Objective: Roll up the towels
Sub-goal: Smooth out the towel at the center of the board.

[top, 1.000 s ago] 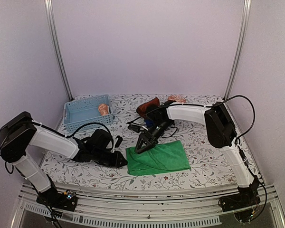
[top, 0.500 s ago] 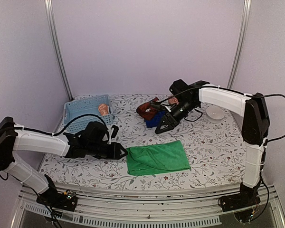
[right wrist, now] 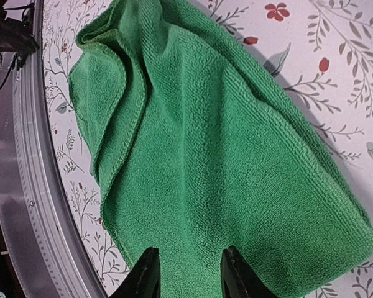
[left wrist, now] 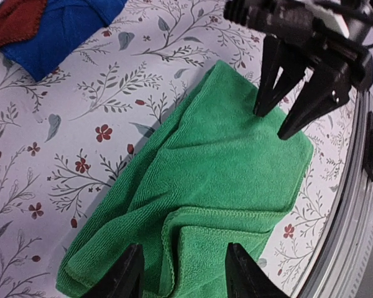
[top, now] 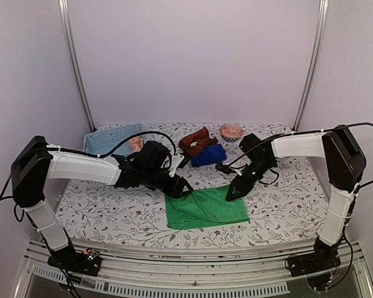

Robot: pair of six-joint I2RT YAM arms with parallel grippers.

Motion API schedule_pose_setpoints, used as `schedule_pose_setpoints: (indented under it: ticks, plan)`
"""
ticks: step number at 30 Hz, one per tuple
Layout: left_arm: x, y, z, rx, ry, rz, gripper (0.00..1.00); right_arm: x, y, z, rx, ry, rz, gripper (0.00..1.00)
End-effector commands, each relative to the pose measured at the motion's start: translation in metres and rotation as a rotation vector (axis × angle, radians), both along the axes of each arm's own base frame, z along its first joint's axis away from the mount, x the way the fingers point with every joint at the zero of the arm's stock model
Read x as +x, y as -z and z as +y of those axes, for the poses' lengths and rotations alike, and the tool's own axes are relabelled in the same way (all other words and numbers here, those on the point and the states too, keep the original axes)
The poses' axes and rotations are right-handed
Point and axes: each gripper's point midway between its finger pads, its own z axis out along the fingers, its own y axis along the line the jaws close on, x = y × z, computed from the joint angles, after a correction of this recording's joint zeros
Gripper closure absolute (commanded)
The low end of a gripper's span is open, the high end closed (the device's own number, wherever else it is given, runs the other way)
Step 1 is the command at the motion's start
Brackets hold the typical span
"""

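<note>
The green towel [top: 205,208] lies folded flat near the table's front, also in the left wrist view [left wrist: 199,186] and the right wrist view [right wrist: 224,180]. My left gripper [top: 185,188] is open and empty over its far left corner. My right gripper [top: 231,194] is open and empty over its far right edge; it shows in the left wrist view [left wrist: 280,121]. The deep blue towel [top: 209,155] and rust-brown towel [top: 194,140] lie bunched at the back. The orange patterned towel [top: 135,143] sits in the basket.
The light blue slotted basket [top: 105,141] stands at the back left, partly behind my left arm. A small patterned bowl [top: 231,131] sits at the back. The table's metal front rail [top: 193,273] runs close to the green towel.
My left gripper has swung right and back to the green towel's left corner. My right gripper has come down from the back towels to the green towel's far right edge.
</note>
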Motion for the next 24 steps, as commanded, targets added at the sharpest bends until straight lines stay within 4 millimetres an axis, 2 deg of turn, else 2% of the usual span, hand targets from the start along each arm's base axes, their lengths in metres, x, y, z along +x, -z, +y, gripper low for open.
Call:
schedule_pose_setpoints:
  ticks: [1,5,15,24]
  plan:
    - [-0.014,0.009,0.003,0.087,0.159,-0.099,0.53,0.017,-0.019,0.012,0.071,-0.027,-0.122,0.66]
    - [-0.014,0.009,-0.004,0.079,0.195,-0.114,0.53,0.015,-0.008,0.012,0.060,-0.032,-0.098,0.66]
    - [-0.015,0.036,-0.015,0.201,0.268,-0.138,0.55,0.015,-0.005,0.010,0.049,-0.040,-0.101,0.66]
    - [-0.011,0.039,-0.013,0.237,0.266,-0.160,0.78,0.014,0.000,0.009,0.041,-0.042,-0.091,0.66]
